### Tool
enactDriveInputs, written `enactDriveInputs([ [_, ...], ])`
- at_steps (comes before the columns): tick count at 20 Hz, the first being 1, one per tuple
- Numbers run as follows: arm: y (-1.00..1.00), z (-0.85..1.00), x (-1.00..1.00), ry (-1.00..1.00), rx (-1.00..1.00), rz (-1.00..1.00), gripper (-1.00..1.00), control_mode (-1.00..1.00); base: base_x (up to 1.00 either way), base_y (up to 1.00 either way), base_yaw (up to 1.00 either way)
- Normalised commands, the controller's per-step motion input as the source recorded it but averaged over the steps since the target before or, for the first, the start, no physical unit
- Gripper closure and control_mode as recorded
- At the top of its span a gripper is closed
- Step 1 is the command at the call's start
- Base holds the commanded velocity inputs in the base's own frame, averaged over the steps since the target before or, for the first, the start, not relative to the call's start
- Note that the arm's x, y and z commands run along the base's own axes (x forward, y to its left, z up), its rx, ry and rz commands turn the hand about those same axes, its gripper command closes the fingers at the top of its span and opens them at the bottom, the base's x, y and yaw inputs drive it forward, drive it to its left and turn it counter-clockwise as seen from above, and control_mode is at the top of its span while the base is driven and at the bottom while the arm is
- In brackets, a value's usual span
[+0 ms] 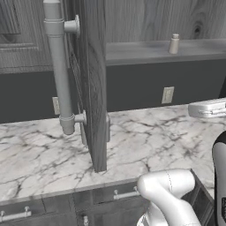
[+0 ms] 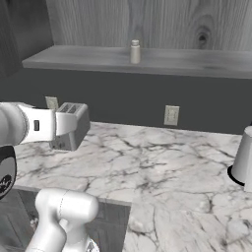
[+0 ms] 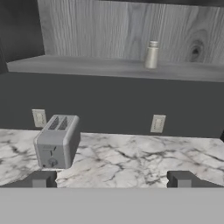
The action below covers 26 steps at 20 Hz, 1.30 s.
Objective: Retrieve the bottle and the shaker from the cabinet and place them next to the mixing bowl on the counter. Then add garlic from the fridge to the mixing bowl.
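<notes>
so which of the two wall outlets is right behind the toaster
The left outlet, sitting just beside the toaster top. The other outlet is further right, below the shaker on the open cabinet shelf.

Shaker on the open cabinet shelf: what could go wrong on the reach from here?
1. The shaker stands upright, alone, near the shelf's front edge; a bump from the open claw would likely tip it or knock it off.
2. The toaster sits on the counter below the shelf, close to the arm; swinging upward could clip it.
3. The open cabinet door hangs over the counter on the left.
</notes>
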Motion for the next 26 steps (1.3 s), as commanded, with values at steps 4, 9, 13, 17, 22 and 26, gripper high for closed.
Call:
enactDriveInputs([
  [4,0.00,0.00,0.00,0.00,0.00,0.00,-1.00,1.00,0.00,0.00,0.00],
  [9,0.00,0.00,0.00,0.00,0.00,0.00,-1.00,1.00,0.00,0.00,0.00],
  [13,0.00,0.00,0.00,0.00,0.00,0.00,-1.00,1.00,0.00,-0.04,0.00],
  [17,-0.05,0.17,0.00,0.00,0.00,0.01,-1.00,-1.00,0.00,-0.03,0.00],
  [22,-0.14,0.73,0.00,0.13,-0.08,0.01,-1.00,-1.00,0.00,0.00,0.00],
  [26,-0.05,0.86,0.02,0.15,-0.20,0.02,-1.00,-1.00,0.00,0.00,0.00],
])
